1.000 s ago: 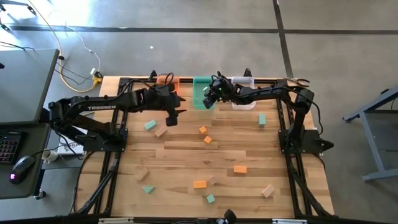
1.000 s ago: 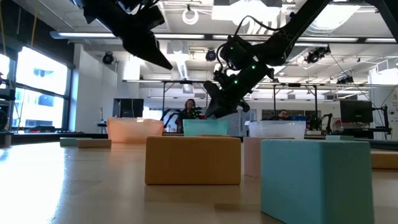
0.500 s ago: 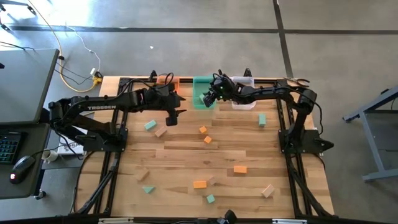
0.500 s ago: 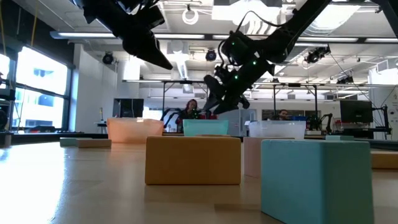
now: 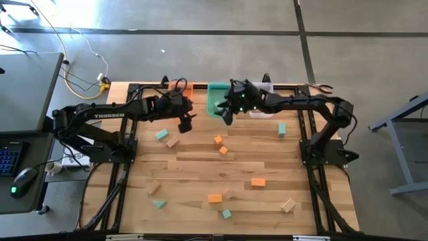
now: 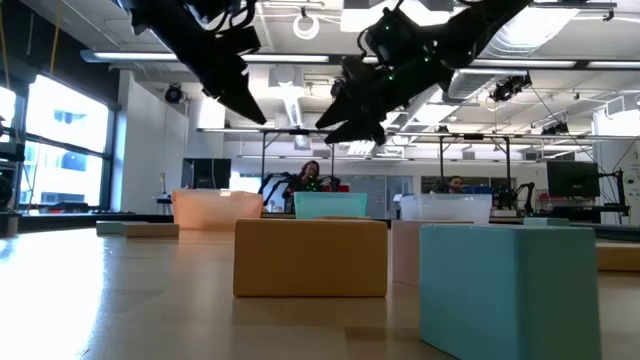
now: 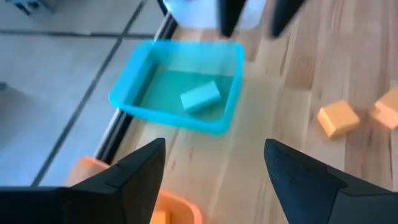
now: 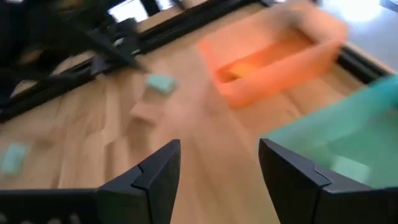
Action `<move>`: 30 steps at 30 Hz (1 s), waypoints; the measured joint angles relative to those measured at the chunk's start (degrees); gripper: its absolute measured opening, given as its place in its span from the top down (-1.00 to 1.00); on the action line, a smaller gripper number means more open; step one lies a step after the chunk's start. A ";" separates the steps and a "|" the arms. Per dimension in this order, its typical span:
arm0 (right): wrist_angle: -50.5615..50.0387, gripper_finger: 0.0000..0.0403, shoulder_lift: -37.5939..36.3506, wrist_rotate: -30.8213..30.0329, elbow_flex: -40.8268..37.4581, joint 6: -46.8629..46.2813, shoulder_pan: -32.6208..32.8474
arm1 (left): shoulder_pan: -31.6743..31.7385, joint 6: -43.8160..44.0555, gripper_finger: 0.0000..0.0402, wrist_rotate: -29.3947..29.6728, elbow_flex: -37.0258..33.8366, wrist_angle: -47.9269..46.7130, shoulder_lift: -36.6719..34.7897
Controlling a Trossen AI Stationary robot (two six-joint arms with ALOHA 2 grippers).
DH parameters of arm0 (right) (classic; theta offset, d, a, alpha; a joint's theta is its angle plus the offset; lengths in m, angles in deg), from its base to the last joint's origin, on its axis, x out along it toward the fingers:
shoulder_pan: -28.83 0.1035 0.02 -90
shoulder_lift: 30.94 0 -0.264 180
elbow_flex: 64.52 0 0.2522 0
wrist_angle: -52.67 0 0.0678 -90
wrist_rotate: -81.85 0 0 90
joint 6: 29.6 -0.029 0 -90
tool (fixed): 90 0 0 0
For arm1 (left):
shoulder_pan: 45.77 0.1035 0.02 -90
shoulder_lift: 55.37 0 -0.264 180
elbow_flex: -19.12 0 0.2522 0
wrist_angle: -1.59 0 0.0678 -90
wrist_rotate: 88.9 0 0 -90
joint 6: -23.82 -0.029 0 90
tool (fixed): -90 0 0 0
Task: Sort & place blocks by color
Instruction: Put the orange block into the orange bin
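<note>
My left gripper is open and empty, above the table just near the orange bin. My right gripper is open and empty, high over the near edge of the green bin. One teal block lies on the green bin's floor. Other blocks lie flat on the table: a teal one and a wood one near my left gripper, two orange ones in the middle, and a teal one at the right.
A clear bin stands to the right of the green one at the far edge. More blocks lie toward the near edge, among them orange ones, a teal one and a wood one. People sit in the room behind the table.
My right gripper has risen from low over the green bin and drawn back a little toward the table's near edge, turning as it went. The blocks on the table have stayed where they were.
</note>
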 joint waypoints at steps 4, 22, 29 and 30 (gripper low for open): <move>-3.30 -0.01 -0.25 0.46 0.00 7.30 4.06 | 0.00 2.16 -0.30 -0.03 0.00 -3.96 -0.02; -19.83 -0.01 -0.25 3.40 0.00 37.00 11.95 | 0.00 5.33 -0.30 -0.07 0.00 -6.01 -0.04; -19.73 -0.01 0.10 3.41 0.00 45.81 14.48 | 0.00 5.76 -0.30 -0.07 0.00 -5.86 -0.06; -19.78 -0.01 0.39 3.42 0.00 45.95 14.76 | 0.00 5.76 -0.30 -0.07 0.00 -5.82 -0.07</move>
